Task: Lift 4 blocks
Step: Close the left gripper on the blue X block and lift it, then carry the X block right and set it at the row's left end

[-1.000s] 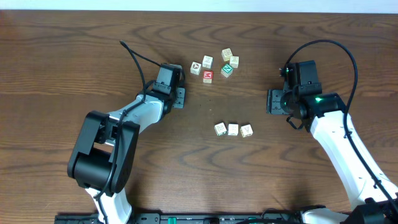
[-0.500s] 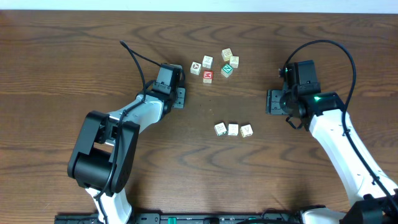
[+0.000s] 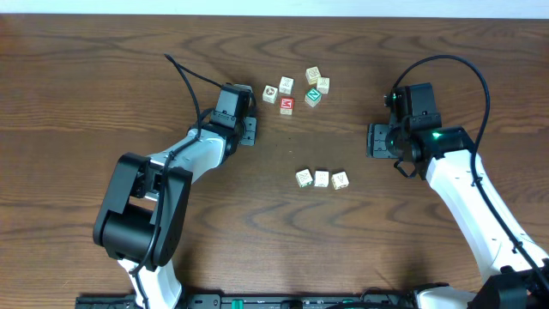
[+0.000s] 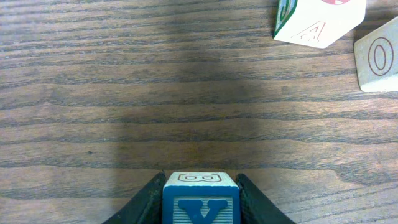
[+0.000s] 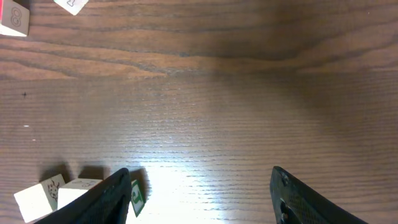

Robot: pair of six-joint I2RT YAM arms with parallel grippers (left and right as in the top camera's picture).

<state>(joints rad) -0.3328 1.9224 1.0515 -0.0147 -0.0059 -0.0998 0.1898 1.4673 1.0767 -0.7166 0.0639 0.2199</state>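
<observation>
Scarcely moved, left end effector (image 4: 200,188) gripping blue X block (image 4: 201,209)

Dark brown wooden table (image 4: 186,93): heavy grain, smooth, a low sheen (it glares white under the right wrist). The small blue-and-cream wooden cube (image 4: 201,202) looks painted and satin-smooth; the left arm's black plastic fingers (image 4: 146,208) are matt.

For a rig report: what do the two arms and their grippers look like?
Both arms have white links with black joints: the left arm, the right arm. A thin black cable loops over each. Left gripper and right gripper are black; a green light glows on the right arm.
</observation>
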